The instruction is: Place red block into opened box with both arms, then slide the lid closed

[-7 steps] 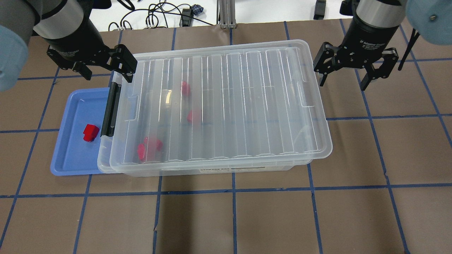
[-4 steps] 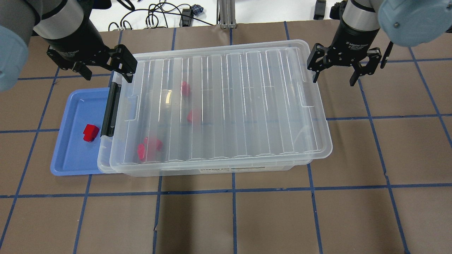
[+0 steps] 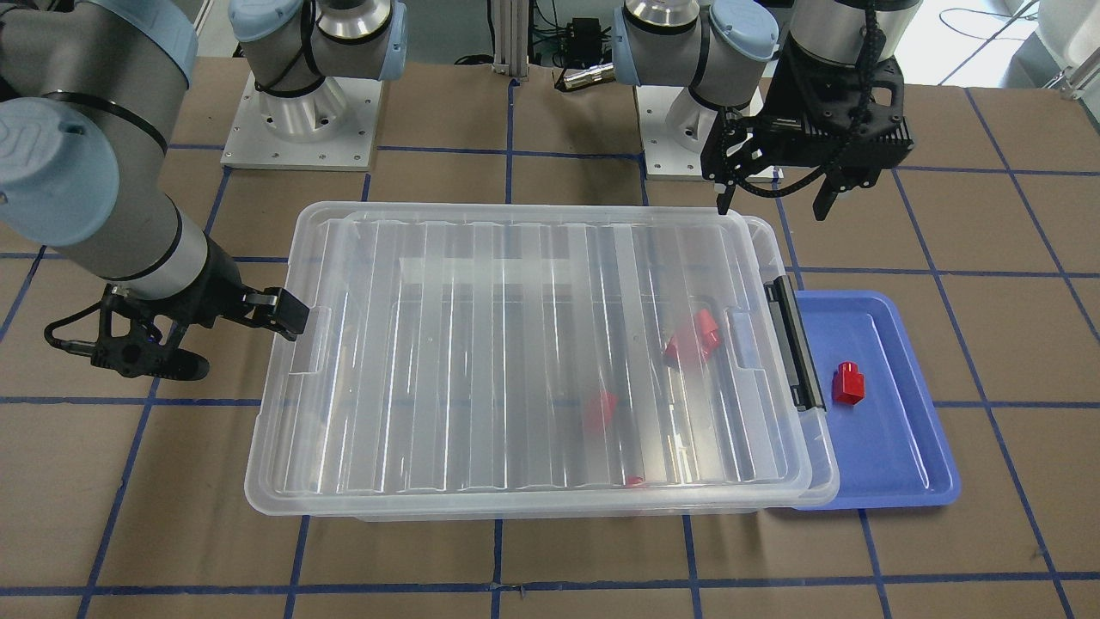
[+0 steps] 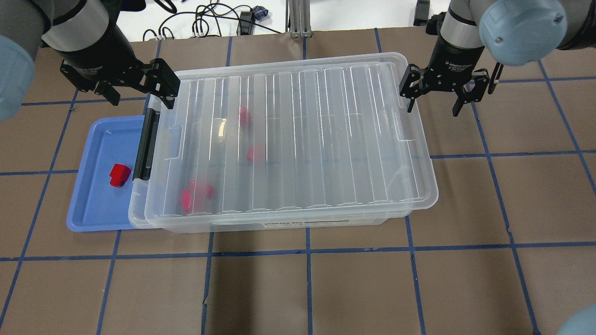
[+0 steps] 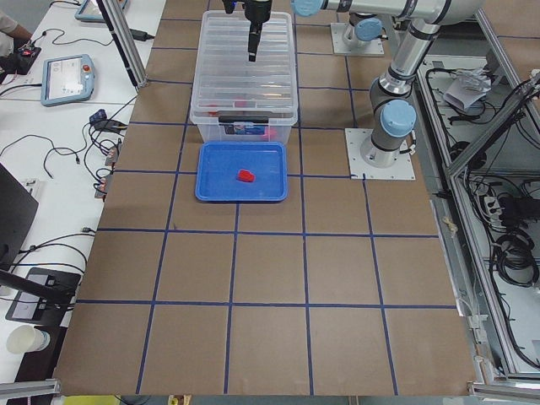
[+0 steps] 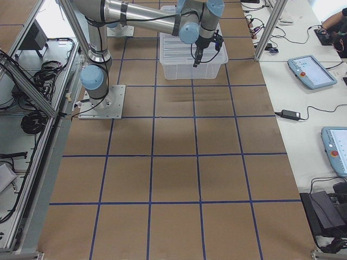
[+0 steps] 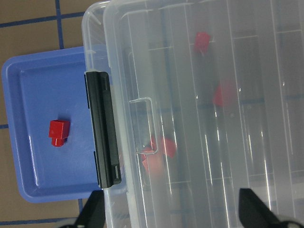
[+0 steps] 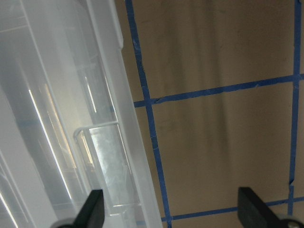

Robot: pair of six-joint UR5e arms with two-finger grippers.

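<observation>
A clear box [image 4: 279, 225] sits lengthwise on a brown table [image 4: 465, 279] marked with blue tape lines. Its ribbed clear lid [image 4: 326, 139] lies on top, shifted towards the robot's right: it overhangs the box's right end and leaves a narrow strip of rim bare at the left end, where a black clip [image 4: 145, 144] stands.

A blue tray [image 4: 91, 209] butts against that clip end. The red block [image 4: 119, 175] lies alone in the tray, just beside the clip (three or so other red pieces [image 4: 198, 195] show blurred through the lid, inside the box).

The left gripper [image 4: 143, 103] hangs over the middle of the box's left end, jaws spread and empty. The right gripper [image 4: 432, 111] hangs near the middle of the lid's right edge, jaws apart and empty, one finger over the lid's edge and the other over bare table. Whether it touches the lid is unclear. Bare table lies to the right of the lid and in front of the box.
</observation>
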